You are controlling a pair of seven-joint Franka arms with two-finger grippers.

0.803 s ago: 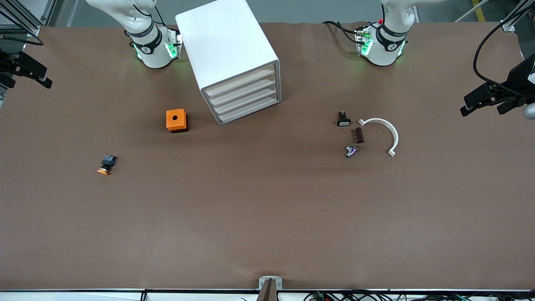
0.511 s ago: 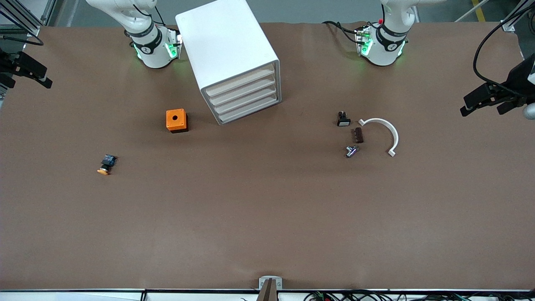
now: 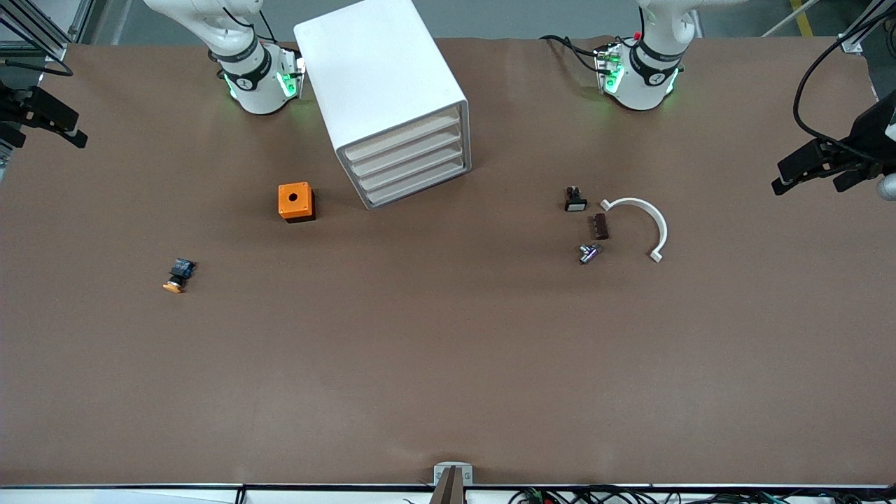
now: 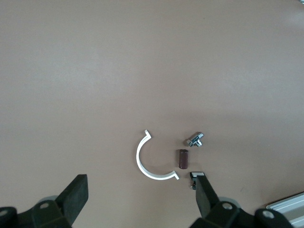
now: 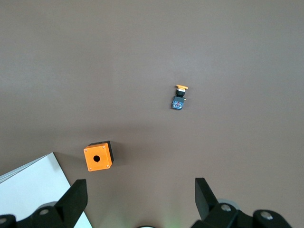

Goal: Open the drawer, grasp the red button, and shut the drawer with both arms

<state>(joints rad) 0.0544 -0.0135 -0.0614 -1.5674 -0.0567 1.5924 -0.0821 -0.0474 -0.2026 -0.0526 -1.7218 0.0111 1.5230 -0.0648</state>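
Place: robotics lab
Evidence: brown-covered table (image 3: pixel 448 364); two arm bases (image 3: pixel 255 84); aluminium framing (image 3: pixel 35 28); loose cables (image 3: pixel 819 70)

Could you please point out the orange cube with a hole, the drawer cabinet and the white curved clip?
orange cube (image 3: pixel 295 199), front view, its top face.
drawer cabinet (image 3: pixel 378 77), front view, its white top.
white curved clip (image 3: pixel 659 222), front view, its arc.

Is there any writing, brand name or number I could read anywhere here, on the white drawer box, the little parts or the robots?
No text can be read.
The bands around the two arm bases: small dark marks, too small to read.
The white drawer cabinet: plain, no label.
The orange cube, the orange-capped button and the white curved clip: no writing visible.
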